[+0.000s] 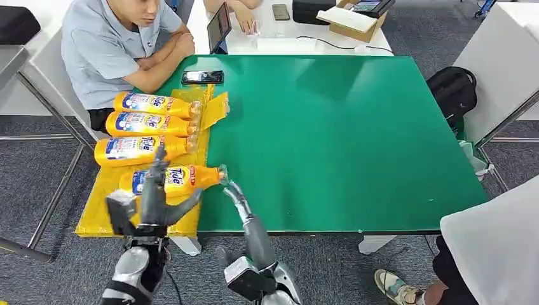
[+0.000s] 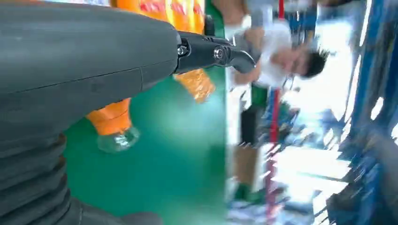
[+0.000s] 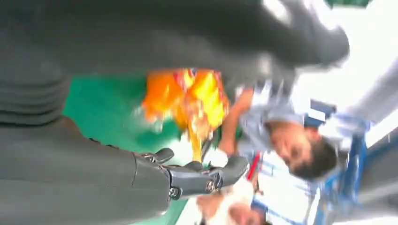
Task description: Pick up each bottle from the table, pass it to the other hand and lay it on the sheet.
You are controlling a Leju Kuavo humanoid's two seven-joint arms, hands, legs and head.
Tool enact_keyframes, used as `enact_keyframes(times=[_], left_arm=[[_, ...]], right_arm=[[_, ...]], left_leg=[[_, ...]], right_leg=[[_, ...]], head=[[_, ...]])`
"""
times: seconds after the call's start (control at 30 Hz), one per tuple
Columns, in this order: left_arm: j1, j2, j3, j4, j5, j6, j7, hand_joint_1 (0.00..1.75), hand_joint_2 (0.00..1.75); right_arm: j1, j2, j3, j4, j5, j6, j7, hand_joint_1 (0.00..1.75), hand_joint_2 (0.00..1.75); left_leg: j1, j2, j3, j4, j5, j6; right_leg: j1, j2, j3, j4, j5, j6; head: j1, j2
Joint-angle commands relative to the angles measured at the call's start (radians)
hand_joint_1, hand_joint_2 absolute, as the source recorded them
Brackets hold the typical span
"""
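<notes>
Bottle (image 1: pixel 175 180) body half hidden behind left hand (image 1: pixel 149 206).

A green table (image 1: pixel 343 140) carries a yellow sheet (image 1: pixel 102 213) along its left edge, running from the near corner toward the far side. Four orange bottles lie on the sheet side by side, caps pointing right: the farthest bottle (image 1: pixel 149 103), the second bottle (image 1: pixel 143 124), the third bottle (image 1: pixel 136 150) and the nearest bottle (image 1: pixel 181 178). A black phone (image 1: pixel 203 77) lies on the table's far left.
</notes>
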Motion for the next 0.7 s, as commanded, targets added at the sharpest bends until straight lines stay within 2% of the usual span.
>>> enact_keyframes(times=[0.03, 0.17, 0.2, 0.3, 0.43, 0.47, 0.57, 0.7], left_arm=[[0.133, -0.051, 0.039, -0.230, 0.104, 0.014, -0.001, 0.00, 1.75], [0.175, -0.048, 0.013, -0.210, 0.045, 0.069, -0.018, 0.00, 1.75], [0.189, -0.040, -0.005, -0.193, -0.033, 0.120, -0.015, 0.00, 1.75], [0.207, -0.042, -0.017, -0.182, -0.046, 0.143, -0.034, 0.00, 1.75], [0.215, -0.038, -0.042, -0.171, -0.077, 0.163, -0.039, 0.00, 1.75], [0.215, -0.039, -0.048, -0.165, -0.087, 0.170, -0.043, 0.00, 1.75], [0.214, -0.036, -0.063, -0.156, -0.099, 0.171, -0.046, 0.00, 1.75], [0.218, -0.027, -0.092, -0.144, -0.136, 0.190, -0.047, 0.00, 1.75]], right_arm=[[0.141, 0.019, -0.228, -0.214, 0.156, -0.050, 0.001, 0.00, 1.75], [0.196, 0.056, -0.362, -0.282, 0.161, -0.050, 0.001, 0.00, 1.75], [0.212, 0.082, -0.433, -0.268, 0.162, -0.050, 0.001, 0.00, 0.00], [0.198, 0.108, -0.496, -0.225, 0.140, -0.050, 0.001, 0.00, 0.00], [0.183, 0.150, -0.572, -0.168, 0.188, -0.050, 0.001, 0.00, 0.00], [0.179, 0.149, -0.567, -0.158, 0.181, -0.050, 0.001, 0.00, 1.75], [0.178, 0.149, -0.561, -0.155, 0.196, -0.050, 0.001, 0.00, 1.75], [0.164, 0.146, -0.543, -0.096, 0.049, -0.050, 0.001, 0.00, 1.75]], left_leg=[[0.000, -0.002, 0.003, 0.000, -0.002, -0.001], [0.000, -0.002, 0.002, -0.001, -0.001, -0.001], [0.000, -0.001, 0.003, 0.000, -0.002, -0.001], [0.000, -0.001, 0.002, -0.001, -0.001, -0.001], [0.000, -0.001, 0.004, -0.001, -0.002, -0.001], [0.000, -0.001, 0.002, -0.001, -0.001, -0.001], [0.000, -0.001, 0.003, -0.001, -0.001, -0.001], [0.000, 0.000, 0.005, -0.002, -0.001, -0.001]], right_leg=[[0.001, -0.003, 0.004, 0.001, -0.003, -0.002], [0.000, -0.002, 0.002, 0.000, -0.002, -0.001], [0.000, -0.002, 0.003, 0.000, -0.002, -0.002], [0.000, -0.002, 0.003, 0.000, -0.001, -0.001], [0.000, -0.002, 0.005, 0.000, -0.002, -0.002], [0.000, -0.001, 0.003, -0.001, -0.001, -0.001], [0.000, -0.001, 0.003, -0.001, -0.001, -0.001], [0.001, -0.001, 0.005, -0.002, -0.001, -0.002]], head=[[0.000, 0.000], [0.000, 0.000], [0.000, 0.000], [0.000, 0.000], [0.000, 0.000], [0.000, 0.000], [0.000, 0.000], [0.000, 0.000]])
